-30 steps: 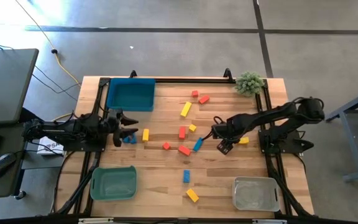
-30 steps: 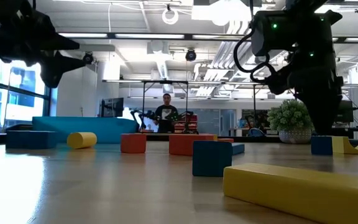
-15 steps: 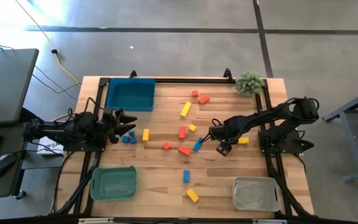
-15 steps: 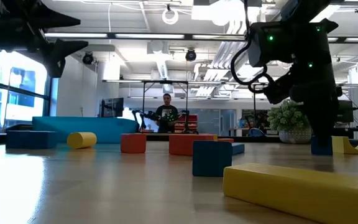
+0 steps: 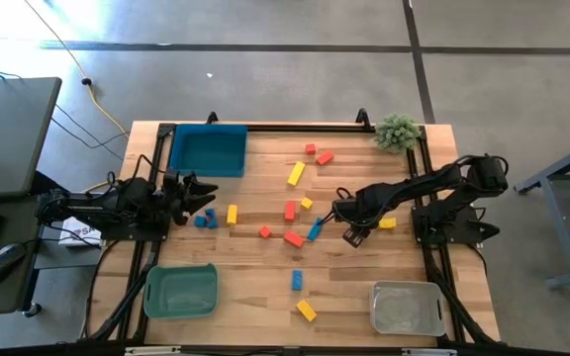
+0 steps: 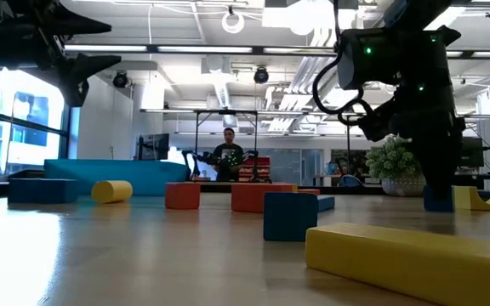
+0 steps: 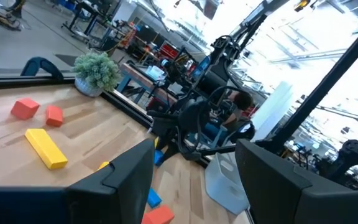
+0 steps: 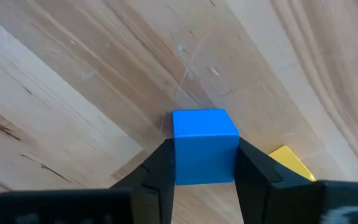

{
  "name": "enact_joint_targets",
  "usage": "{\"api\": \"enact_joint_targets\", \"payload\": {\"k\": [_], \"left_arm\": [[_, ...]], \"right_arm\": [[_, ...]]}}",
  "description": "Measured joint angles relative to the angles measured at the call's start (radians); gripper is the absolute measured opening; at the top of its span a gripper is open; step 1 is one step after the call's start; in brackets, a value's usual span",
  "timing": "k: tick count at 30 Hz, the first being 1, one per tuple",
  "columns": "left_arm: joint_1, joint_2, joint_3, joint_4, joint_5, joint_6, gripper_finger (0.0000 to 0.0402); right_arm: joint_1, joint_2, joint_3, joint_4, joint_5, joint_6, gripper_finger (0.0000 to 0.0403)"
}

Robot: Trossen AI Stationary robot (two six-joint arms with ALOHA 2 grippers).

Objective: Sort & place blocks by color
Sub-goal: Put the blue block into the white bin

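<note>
Blue and square-faced, the blue cube (image 8: 205, 146) is sitting on the wooden table (image 5: 265, 297) between the two fingers (image 8: 157, 171) of the right gripper (image 5: 355, 233), which is pressing against both of its sides, so the right gripper is clenched on the cube. Just past the cube, off one finger, a yellow block (image 8: 289, 160) is lying close by; seen from above, that block (image 5: 388, 223) is just beside the gripper on the side toward its own arm base. On the gripper's other side a long blue bar (image 5: 316, 229) is resting near.

The step in hand looks like the pickup. To do it well, the grip should be kept square on the cube's flat sides and the lift should go straight up, so that neither the yellow block nor the blue bar is being nudged. The teal tray (image 5: 207, 150) is lying well apart from this gripper, across the table, so a clear carry height matters.

The left gripper (image 5: 194, 196) is waiting with its jaws about half open, holding nothing, near two small blue blocks (image 5: 204, 220).
</note>
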Motion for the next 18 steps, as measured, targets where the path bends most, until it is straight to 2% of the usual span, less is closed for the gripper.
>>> {"api": "enact_joint_targets", "payload": {"k": [5, 10, 14, 18], "left_arm": [[0.0, 0.0, 0.0, 0.0, -0.008, -0.008, 0.0213], [0.0, 0.0, 0.0, 0.0, -0.007, -0.024, 0.0213], [0.0, 0.001, 0.024, -0.023, 0.018, -0.042, 0.0213], [0.0, 0.012, 0.095, -0.077, 0.021, -0.007, 0.0213]], "right_arm": [[0.005, -0.001, 0.044, -0.046, -0.037, 0.011, 0.0101], [0.044, -0.001, 0.133, -0.103, -0.027, 0.053, 0.0101], [0.098, -0.001, 0.235, -0.173, -0.001, 0.104, 0.0101], [0.177, -0.001, 0.355, -0.249, 0.068, 0.197, 0.0101]]}}
